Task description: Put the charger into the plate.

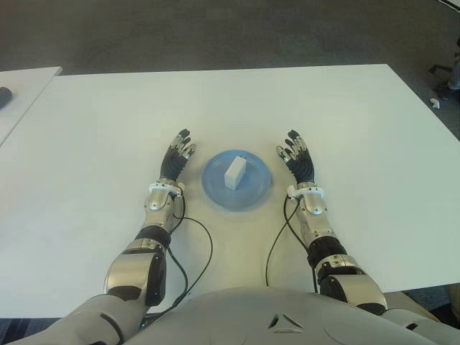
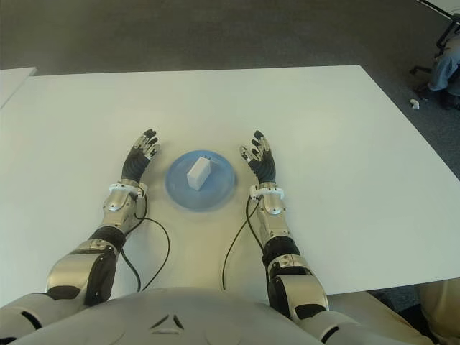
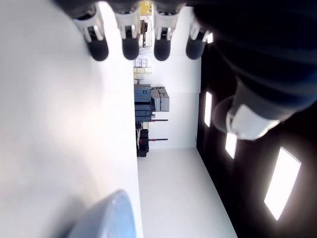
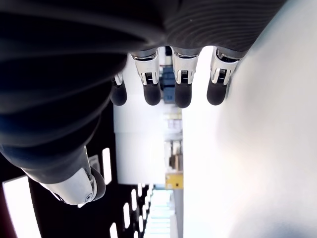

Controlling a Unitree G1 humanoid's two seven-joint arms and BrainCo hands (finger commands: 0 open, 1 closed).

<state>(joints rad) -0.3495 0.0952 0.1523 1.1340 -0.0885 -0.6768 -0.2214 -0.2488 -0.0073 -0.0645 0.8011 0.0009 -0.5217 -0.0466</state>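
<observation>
Charger: The white charger (image 1: 236, 172) sits inside the blue plate (image 1: 215, 188), near the middle. No hand is touching it.

Why it sits there: The task is to put the charger into the plate, and it is in the plate now. So the job looks done, I think.

Plate: The plate lies flat on the white table (image 1: 100, 129), right between the two hands. Its blue rim also shows in the left wrist view (image 3: 111, 218).

Left hand: The left hand (image 1: 177, 159) is just beside the plate, on its left side. Its fingers (image 3: 130, 44) are stretched out straight and hold nothing. The charger is off to this hand's right, close by but apart from it.

Right hand: The right hand (image 1: 299, 159) is just beside the plate, on its right side. Its fingers (image 4: 183, 91) are stretched out too, and they hold nothing. The charger is off to this hand's left, close by but apart from it.

Why the hands are like this: Both hands are flat and empty, one on each side. I think they are out of the way because nothing is left to carry.

Hands and table: I cannot tell for sure if the hands touch the table.
</observation>
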